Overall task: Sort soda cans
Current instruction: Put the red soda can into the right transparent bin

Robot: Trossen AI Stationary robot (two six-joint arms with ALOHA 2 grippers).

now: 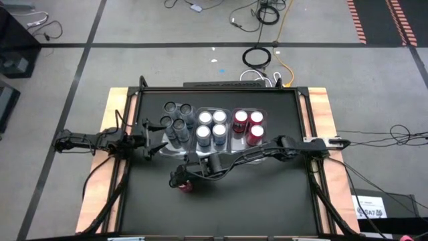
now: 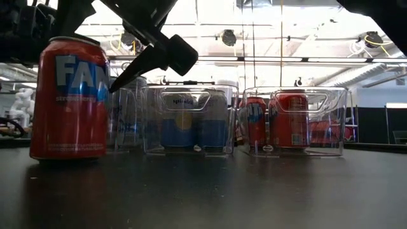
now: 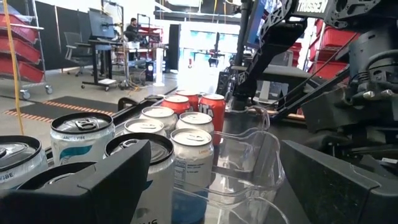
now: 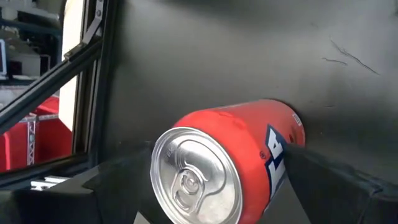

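A: L to R in the overhead pic. Left gripper (image 1: 152, 144) sits left of centre, just beside the grey-can bin (image 1: 175, 131). Spread wide, nothing in it. Parked, I'd say.

B: And the bins?

A: Three clear ones in a row, mid frame: dark grey cans (image 1: 175, 115) left, blue-silver cans (image 1: 211, 126) centre, red cans (image 1: 249, 126) right. Red bin (image 1: 235, 138) shows three tops w/ one corner bare.

B: So the stray is red?

A: Yep. Lone red can (image 1: 185, 185) on the tabletop (image 1: 267, 194), lower centre-left of the frame, well apart from the bins. Right arm reaches across from the right edge; right gripper (image 1: 182, 181) is right at it.

B: Holding it?

A: Not that I can see. Its wrist cam looks down on the can's silver top, one finger (image 4: 336, 180) either side of the can, gaps visible, so spread around it, not clamped.

B: Can's axis?

A: Upright; the table-level cam shows it standing.

B: Which arm's nearer?

A: Right, clearly, it's already straddling the can. Next prob. close, lift, then carry up and right to the red bin's bare corner.
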